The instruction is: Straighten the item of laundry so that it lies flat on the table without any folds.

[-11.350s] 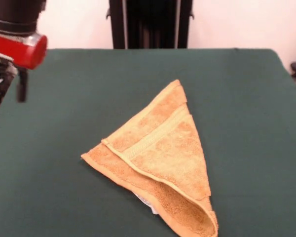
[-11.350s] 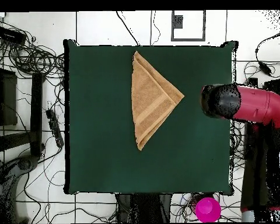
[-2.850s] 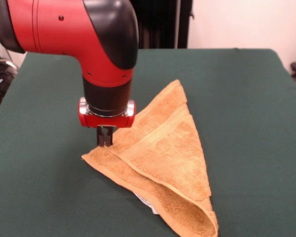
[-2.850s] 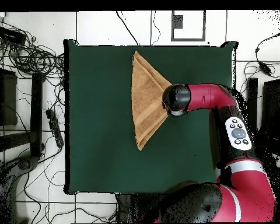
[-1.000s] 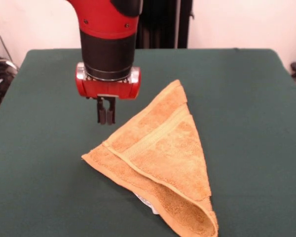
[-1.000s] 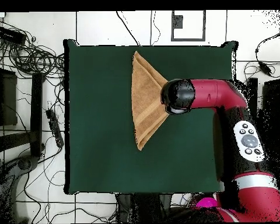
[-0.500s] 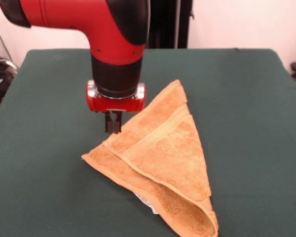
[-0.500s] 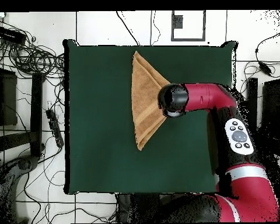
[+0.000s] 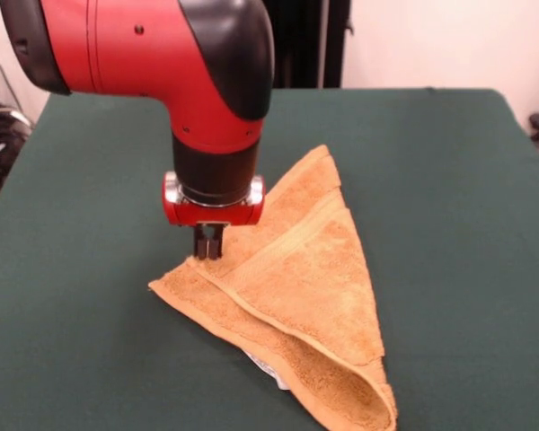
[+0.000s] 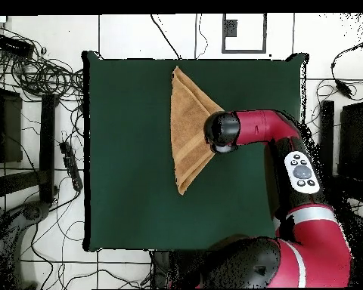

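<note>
While the towel (image 9: 292, 296) lies folded in a triangle near the table's (image 9: 449, 180) middle, the gripper (image 9: 208, 252) stands on its left corner, fingers together (whether cloth is caught, I cannot tell). If both layers are pinched, lifting would drag the fold along.

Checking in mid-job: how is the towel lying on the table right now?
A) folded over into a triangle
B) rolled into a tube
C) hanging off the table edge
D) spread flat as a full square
A: the towel forms a layered triangle on the table, with the gripper down at its folded corner.
</note>
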Robot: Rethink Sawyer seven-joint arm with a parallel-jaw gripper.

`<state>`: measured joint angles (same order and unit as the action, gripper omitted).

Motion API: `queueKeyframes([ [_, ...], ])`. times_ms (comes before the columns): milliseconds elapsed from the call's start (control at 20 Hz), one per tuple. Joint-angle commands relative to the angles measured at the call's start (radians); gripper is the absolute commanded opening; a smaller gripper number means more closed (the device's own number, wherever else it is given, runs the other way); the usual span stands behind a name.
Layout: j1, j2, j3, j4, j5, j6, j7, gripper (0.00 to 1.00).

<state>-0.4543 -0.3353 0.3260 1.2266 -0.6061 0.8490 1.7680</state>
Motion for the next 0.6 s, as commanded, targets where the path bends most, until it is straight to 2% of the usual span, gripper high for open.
queueKeyframes([
  [50,0.038,0.051,0.072,-0.004,-0.042,0.041,-0.231,1.0],
  [600,0.038,0.051,0.068,-0.001,-0.047,0.053,-0.243,1.0],
])
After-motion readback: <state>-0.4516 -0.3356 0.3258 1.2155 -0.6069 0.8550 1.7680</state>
